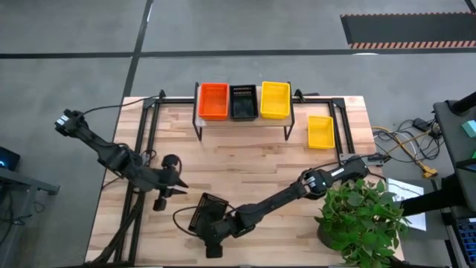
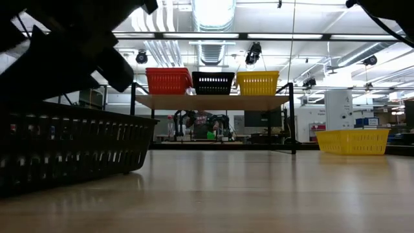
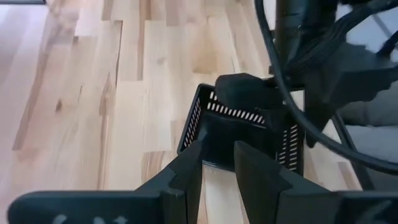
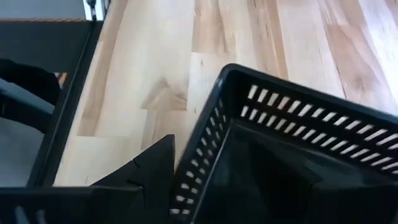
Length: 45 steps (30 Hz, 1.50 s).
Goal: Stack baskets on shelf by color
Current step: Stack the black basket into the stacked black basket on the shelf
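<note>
Right claw point(image 1: 210, 232) still open around one wall of black slotted plastic basket point(image 1: 207, 211); left claw point(image 1: 177, 185) slightly parted, empty. Thin-wall hold would risk tilt or slip on lifting.

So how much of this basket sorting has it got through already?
Red, black and yellow baskets sit side by side on the shelf, each possibly a stack; the count is unclear. In hand: the right end effector has a finger over the wall of a black basket near the table's front edge; the left end effector waits nearby. Left: that basket and a yellow one beside the shelf.
</note>
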### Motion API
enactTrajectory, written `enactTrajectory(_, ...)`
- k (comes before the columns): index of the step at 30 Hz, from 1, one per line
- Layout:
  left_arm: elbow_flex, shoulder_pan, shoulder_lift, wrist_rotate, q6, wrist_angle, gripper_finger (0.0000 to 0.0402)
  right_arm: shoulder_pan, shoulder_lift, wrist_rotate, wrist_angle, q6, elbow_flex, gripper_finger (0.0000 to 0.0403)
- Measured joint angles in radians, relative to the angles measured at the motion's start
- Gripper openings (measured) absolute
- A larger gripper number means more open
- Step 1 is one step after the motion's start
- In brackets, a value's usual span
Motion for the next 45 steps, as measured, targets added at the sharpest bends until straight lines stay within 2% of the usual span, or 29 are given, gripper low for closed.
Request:
enactTrajectory(3,0.000,0.000,-0.025,-0.015,0.002,0.000,0.0077,-0.002,0.000,0.003,-0.016,0.000,0.000,0.0188)
enactTrajectory(7,0.000,0.000,-0.048,-0.051,0.023,0.000,0.0077,-0.005,0.000,0.001,-0.015,0.000,-0.005,0.0159)
enactTrajectory(12,0.000,0.000,-0.074,-0.077,0.094,0.048,0.0077,-0.008,0.000,0.001,-0.017,-0.001,-0.015,0.0095)
enactTrajectory(17,0.000,0.000,-0.105,-0.078,0.233,0.151,0.0077,-0.008,0.000,0.002,-0.015,-0.020,-0.020,0.0020)
enactTrajectory(22,0.000,0.000,-0.136,-0.078,0.368,0.246,0.0077,-0.006,-0.012,0.002,-0.039,-0.080,-0.021,0.0014)
enactTrajectory(33,0.000,0.000,-0.227,-0.078,0.644,0.347,0.0077,-0.006,-0.195,0.015,-0.344,-0.393,0.004,0.0012)
enactTrajectory(39,0.000,0.000,-0.261,-0.078,0.717,0.349,0.0077,-0.031,-0.331,0.101,-0.407,-0.503,0.004,0.0012)
enactTrajectory(45,-0.020,0.000,-0.267,-0.078,0.735,0.361,0.0077,-0.096,-0.449,0.104,-0.448,-0.616,0.004,0.0012)
